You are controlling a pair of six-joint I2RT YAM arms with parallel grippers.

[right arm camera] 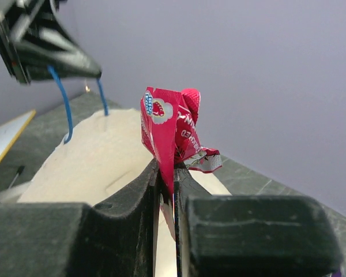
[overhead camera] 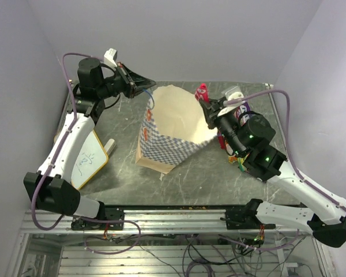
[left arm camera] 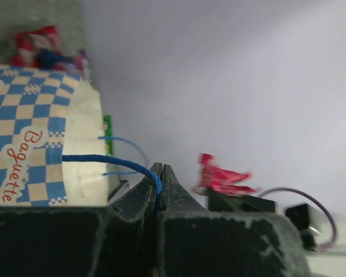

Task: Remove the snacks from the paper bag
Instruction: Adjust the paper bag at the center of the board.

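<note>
Spreading across the top view, the dark table (overhead camera: 207, 179) carries everything; the paper bag (overhead camera: 173, 130) stands tilted at the centre of the frame, its mouth open upward and its checkered band facing lower left; a whiteboard (overhead camera: 89, 158) lies flat at the left edge, well apart from the bag; the left gripper (overhead camera: 145, 86), at upper left, has its jaws pressed together on the blue cord handle (left arm camera: 112, 163) at the bag's left rim, the cord running straight into the fingertips in the left wrist view; the right gripper (overhead camera: 206, 105), just right of centre by the bag's right rim, is pinched tight on a red packet (right arm camera: 173, 130), which sticks up crumpled above the fingers, outside the bag's mouth; more packets (overhead camera: 246, 108) show on the table at right, mostly hidden by the right arm.
</note>
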